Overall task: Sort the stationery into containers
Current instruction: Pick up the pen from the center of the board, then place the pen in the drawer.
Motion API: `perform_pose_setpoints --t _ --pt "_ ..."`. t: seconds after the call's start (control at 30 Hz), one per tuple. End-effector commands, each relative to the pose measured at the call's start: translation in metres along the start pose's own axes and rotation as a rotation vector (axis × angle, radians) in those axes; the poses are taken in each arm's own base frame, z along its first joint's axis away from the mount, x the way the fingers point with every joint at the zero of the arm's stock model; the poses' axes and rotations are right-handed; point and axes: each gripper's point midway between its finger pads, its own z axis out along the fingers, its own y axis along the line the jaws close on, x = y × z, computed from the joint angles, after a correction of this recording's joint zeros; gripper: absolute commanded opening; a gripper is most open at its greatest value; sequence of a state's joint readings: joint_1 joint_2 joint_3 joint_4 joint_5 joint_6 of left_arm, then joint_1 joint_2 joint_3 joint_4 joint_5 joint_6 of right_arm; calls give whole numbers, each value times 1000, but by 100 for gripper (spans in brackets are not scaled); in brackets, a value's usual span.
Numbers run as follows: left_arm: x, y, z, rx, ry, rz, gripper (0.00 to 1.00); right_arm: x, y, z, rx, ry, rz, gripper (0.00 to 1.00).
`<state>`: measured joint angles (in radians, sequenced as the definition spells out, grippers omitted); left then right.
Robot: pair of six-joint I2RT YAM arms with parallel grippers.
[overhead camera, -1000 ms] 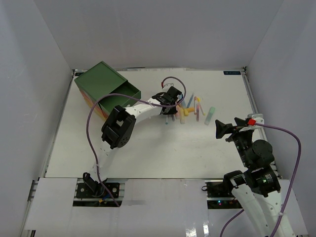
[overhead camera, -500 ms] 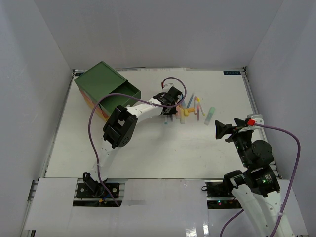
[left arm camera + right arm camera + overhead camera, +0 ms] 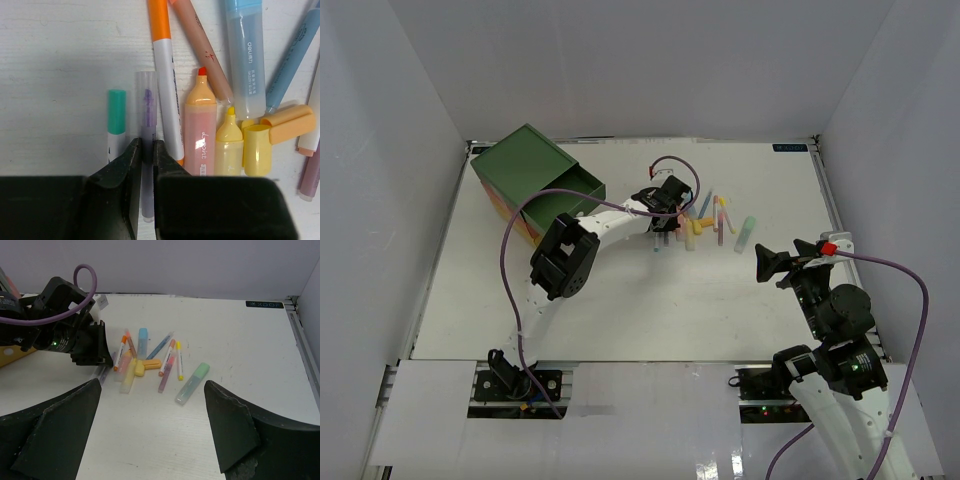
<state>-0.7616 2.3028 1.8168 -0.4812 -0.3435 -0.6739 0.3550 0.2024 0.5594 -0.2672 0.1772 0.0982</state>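
Where the pen lies: a thin, translucent pale-purple pen (image 3: 146,112) sits at the nine o'clock edge of the stationery heap (image 3: 145,360), its barrel caught in the left gripper (image 3: 146,150).
Long axis: twelve to six in the left wrist view, running straight through the gap, so the pads bear on its two sides.
Left fingers: drawn almost together, pinching the pale-purple pen; I cannot tell whether it has left the white tabletop (image 3: 60,60).
Neighbours: a teal-capped white pen (image 3: 116,112) lies just beside it at nine o'clock. An orange-and-white pen (image 3: 164,85) lies close at three o'clock, then a peach highlighter (image 3: 200,135) and a yellow highlighter (image 3: 229,147).
Containers: the cube-shaped chest with a green top (image 3: 525,160) stands at nine o'clock from the heap in the top view. Its green top drawer (image 3: 575,190) is open towards the left arm.
Nearer arm: the left, by far; the carry looks to run towards nine o'clock, a short way.
Right gripper (image 3: 767,263): fingers spread wide, holding nothing, well apart at four o'clock from the heap.
Views: only the left wrist view shows the pinch, since the top view hides the pen under the gripper. The right wrist view shows the whole heap with a mint-green marker (image 3: 192,383) lying apart. A pale streak under the left gripper there is probably the pen's tail.
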Motion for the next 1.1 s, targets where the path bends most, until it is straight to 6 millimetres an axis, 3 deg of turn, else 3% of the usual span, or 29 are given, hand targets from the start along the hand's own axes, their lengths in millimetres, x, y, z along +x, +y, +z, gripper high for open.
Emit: perform_pose_setpoints --t 0.0,0.17,0.3,0.47,0.6,0.67,0.73,0.77,0.83,0.9,0.93,1.0,1.07 --pt "-24 -14 -28 54 -34 9 6 -12 0 -1 1 -48 9 90" --pt "-58 -39 -73 162 -96 24 4 -12 1 -1 -3 -48 9 90" --pt "-98 -55 -134 276 -179 52 4 -13 1 -1 -2 -49 8 90" --pt "-135 -42 -194 275 -269 120 5 -14 2 -1 -5 -45 7 90" --pt "-159 -10 -233 192 -347 221 8 -15 2 -1 -9 -41 5 90" --pt "-171 18 -251 121 -386 274 9 -15 3 0 -10 -41 2 90" --pt "-172 46 -251 55 -383 327 10 -15 4 0 -18 -37 3 90" --pt "-178 63 -263 12 -410 367 10 -15 5 0 -21 -37 1 90" --pt "-173 90 -258 -40 -384 414 10 -15 5 0 -22 -37 1 90" --pt "-175 110 -271 -52 -402 463 10 -14 5 0 -23 -34 -1 90" --pt "-169 128 -263 -75 -375 474 10 -14 5 1 -25 -32 -1 90" --pt "-170 143 -276 -74 -400 501 10 -13 6 1 -26 -30 1 90" --pt "-163 161 -270 -92 -396 514 10 -13 6 2 -26 -27 -1 90"
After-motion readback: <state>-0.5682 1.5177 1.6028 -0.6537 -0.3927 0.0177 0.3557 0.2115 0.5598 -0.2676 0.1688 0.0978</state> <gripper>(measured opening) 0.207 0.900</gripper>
